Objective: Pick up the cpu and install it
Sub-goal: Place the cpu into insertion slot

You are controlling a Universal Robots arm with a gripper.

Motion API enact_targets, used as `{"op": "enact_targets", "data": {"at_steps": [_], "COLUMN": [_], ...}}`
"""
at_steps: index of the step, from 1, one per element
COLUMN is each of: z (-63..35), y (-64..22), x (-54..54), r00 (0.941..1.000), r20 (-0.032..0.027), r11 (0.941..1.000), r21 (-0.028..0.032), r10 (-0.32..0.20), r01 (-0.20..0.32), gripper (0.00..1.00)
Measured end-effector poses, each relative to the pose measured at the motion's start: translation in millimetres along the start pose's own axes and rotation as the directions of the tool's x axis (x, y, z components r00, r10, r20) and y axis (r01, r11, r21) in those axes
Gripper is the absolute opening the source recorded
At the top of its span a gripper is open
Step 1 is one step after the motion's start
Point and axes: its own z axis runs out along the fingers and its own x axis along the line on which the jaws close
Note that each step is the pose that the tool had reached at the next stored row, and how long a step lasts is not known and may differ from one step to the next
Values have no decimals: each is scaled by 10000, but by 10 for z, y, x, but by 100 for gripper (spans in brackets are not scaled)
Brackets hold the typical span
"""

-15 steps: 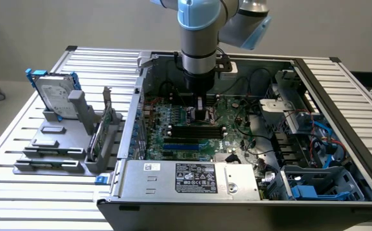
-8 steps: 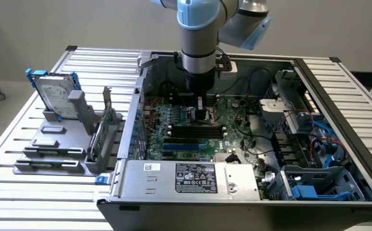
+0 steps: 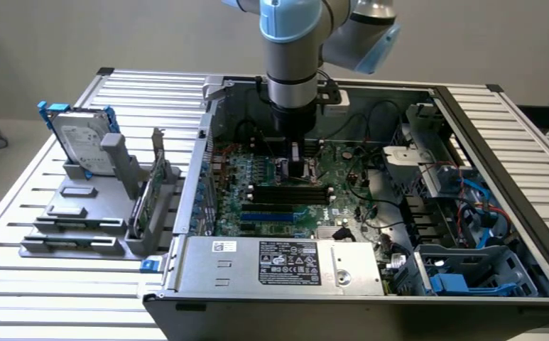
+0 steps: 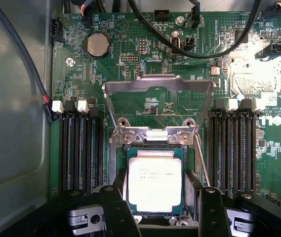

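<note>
The cpu [image 4: 155, 181], a small square chip with a dull silvery top on a green base, sits level within the dark motherboard socket [image 4: 154, 147]. My gripper [image 4: 160, 200] reaches down into the open computer case [image 3: 184, 234], and its black fingers [image 4: 116, 207] press against the chip's two opposite sides. The socket's metal load plate [image 4: 159, 85] stands flipped open behind the chip. In the exterior view the gripper [image 3: 298, 167] is low over the green motherboard [image 3: 350, 170], near the case's back wall.
Black memory slots [image 4: 81, 148] flank the socket on both sides, and black cables [image 4: 204, 47] arc over the board. A silver hard drive [image 3: 83, 138] with blue brackets stands in a grey rack at the exterior view's left. The power supply [image 3: 284, 263] takes up the left and middle of the case front.
</note>
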Motion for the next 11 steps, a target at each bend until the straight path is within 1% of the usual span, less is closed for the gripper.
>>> {"op": "enact_targets", "data": {"at_steps": [5, 11], "z": [10, 11], "y": [-17, -20], "x": [6, 12], "r00": [10000, 10000], "r20": [32, 40], "r11": [10000, 10000], "r21": [-9, -13], "r10": [4, 6], "r01": [-4, -6], "gripper": [55, 55]}}
